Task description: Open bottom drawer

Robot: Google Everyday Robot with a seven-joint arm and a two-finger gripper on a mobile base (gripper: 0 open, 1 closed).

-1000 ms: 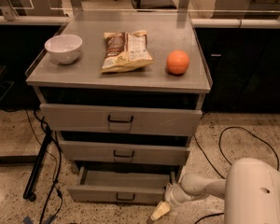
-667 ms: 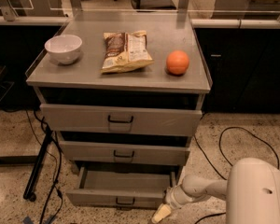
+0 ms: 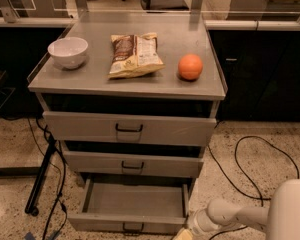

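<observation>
Bottom drawer (image 3: 135, 200) sits lowest of the three in the grey metal cabinet (image 3: 90, 80), standing well out so that we look down into its shallow, bare tray, its narrow front carrying a small dark wire handle (image 3: 133, 228). Above it we see the middle drawer (image 3: 90, 163) and the taller top drawer (image 3: 80, 126), both flat grey fronts with similar wire pulls. On the smooth cabinet top, from the left, we find a round white bowl (image 3: 68, 52), then a crinkled snack bag (image 3: 135, 55) lying flat, then a matte orange (image 3: 190, 66), each apart from the others. At the lower right, the gripper (image 3: 182, 234) is just beside the right end of the open drawer's front, cut off by the picture's bottom edge; we cannot tell whether it is open or closed. Its rounded, cream-coloured arm (image 3: 230, 215) reaches in from the right over the speckled floor (image 3: 260, 184).
</observation>
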